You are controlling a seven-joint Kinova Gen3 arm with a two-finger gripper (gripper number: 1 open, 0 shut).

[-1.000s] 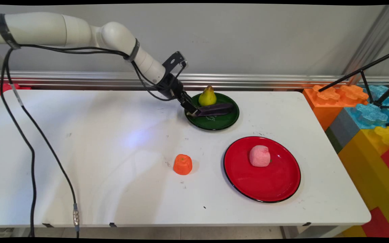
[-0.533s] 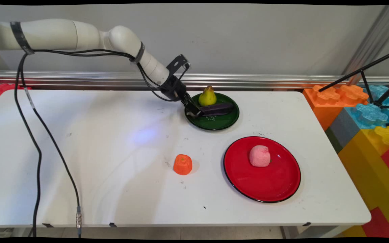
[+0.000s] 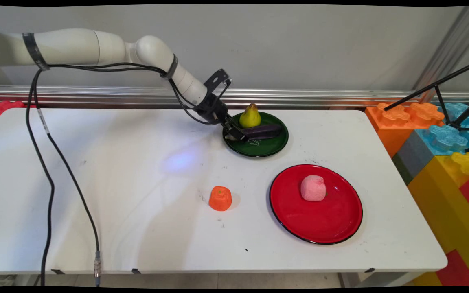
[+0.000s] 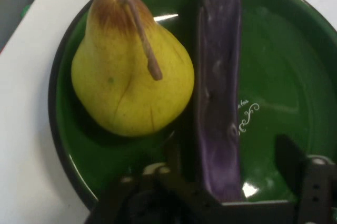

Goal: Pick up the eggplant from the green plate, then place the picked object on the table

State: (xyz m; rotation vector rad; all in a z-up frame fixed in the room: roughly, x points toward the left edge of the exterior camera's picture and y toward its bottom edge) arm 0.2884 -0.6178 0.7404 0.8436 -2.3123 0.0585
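Nearest the camera on the white table (image 3: 116,211) there's a little orange toy fruit (image 3: 220,198) sitting by itself, nothing touching it. Just to its right is a red plate (image 3: 295,228) with a pink lumpy toy (image 3: 313,188) on the far half of it. Both are well apart from the arm.

Further back is the green plate (image 3: 259,151), and that's where the gripper (image 3: 236,134) is, down low at the plate's left edge. On the plate a purple eggplant (image 3: 263,131) lies flat, running left to right, with a yellow pear (image 3: 250,116) standing just behind it on the far side.

The hand view is clearer. The gripper (image 4: 231,147) has its fingers (image 4: 288,158) spread apart, one on each side of the eggplant (image 4: 218,92) at its near end. There's visible green plate (image 4: 284,76) between the eggplant and the right finger and a dark gap on the other side, so it's straddling it, not squeezing it. The eggplant looks like it's resting fully on the plate, not lifted. The pear (image 4: 131,81) sits right beside the eggplant, touching it or very nearly.

Far right, off the table, there's a stack of big coloured blocks (image 3: 442,138).
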